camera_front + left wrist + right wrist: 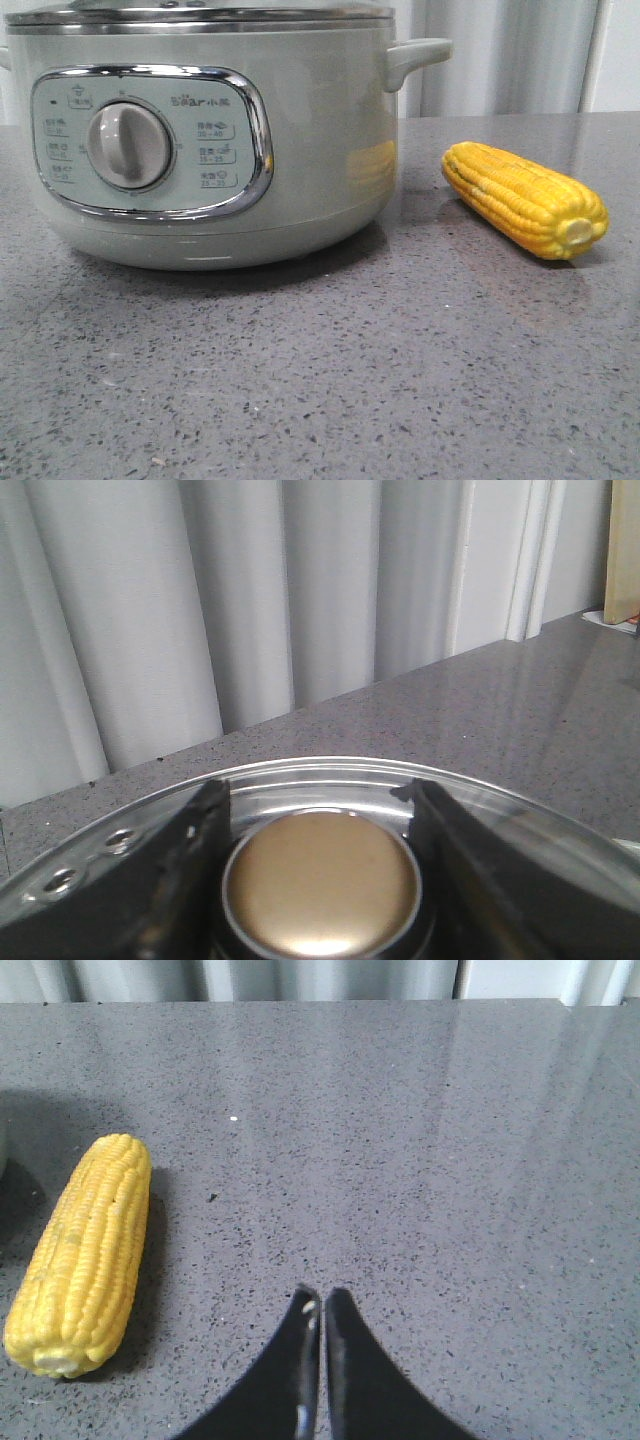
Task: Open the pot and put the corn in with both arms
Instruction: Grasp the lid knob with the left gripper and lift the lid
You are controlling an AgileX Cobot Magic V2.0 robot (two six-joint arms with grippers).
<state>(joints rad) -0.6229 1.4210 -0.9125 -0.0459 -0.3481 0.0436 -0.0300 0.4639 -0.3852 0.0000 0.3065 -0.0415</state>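
The pot [300, 130] is a pale sage-green cooker with a cream dial [128, 145], standing at the left of the front view with its glass lid [200, 15] on. The corn [525, 198] lies on the counter to the pot's right, stub end toward the camera; it also shows in the right wrist view [85, 1255]. My left gripper [318, 785] sits over the lid [330, 780], its fingers [190, 870] pressed against both sides of the gold lid knob [320, 880]. My right gripper [320, 1295] is shut and empty, above bare counter beside the corn.
The grey speckled counter [330, 380] runs under everything. White curtains [200, 610] hang behind it. A pot side handle [415, 55] sticks out toward the corn. A pale wooden object [625, 550] stands at the far edge in the left wrist view.
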